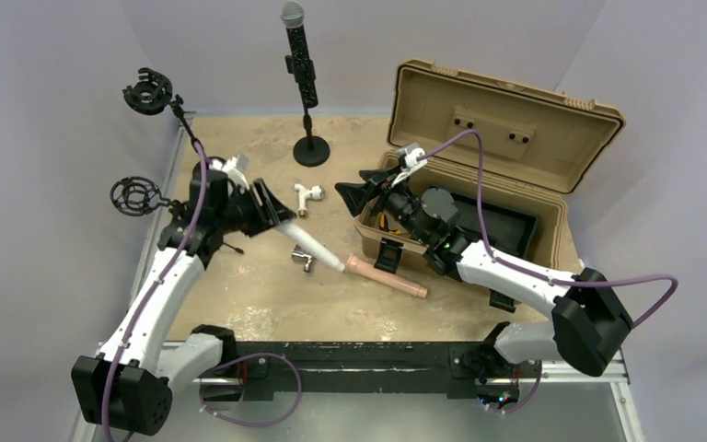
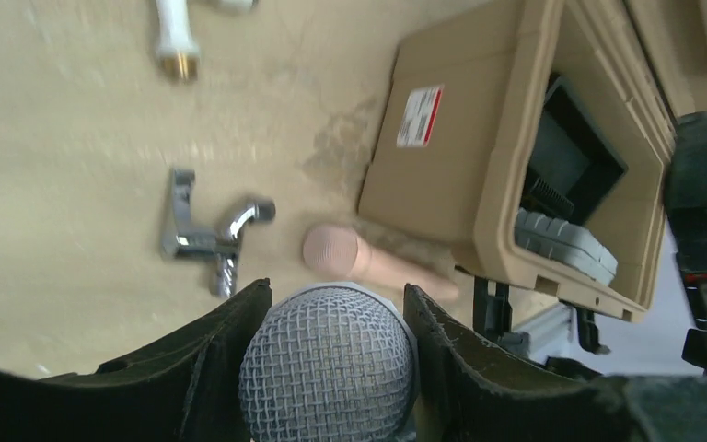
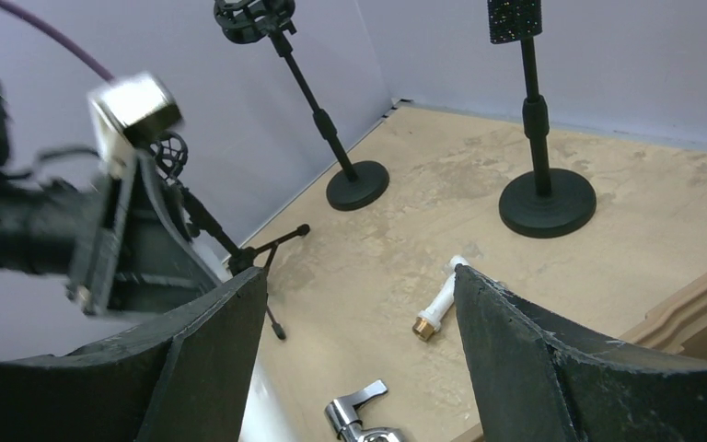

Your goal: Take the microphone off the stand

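Between the fingers of my left gripper, clamped by its round mesh head, the microphone hung over the bench; it could have slipped onto the faucet. My right gripper gaped empty.

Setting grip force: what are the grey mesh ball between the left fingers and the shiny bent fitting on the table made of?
Grey mesh ball: woven wire grid, probably matte metal. Shiny bent fitting: mirror-like glints suggest chromed metal.
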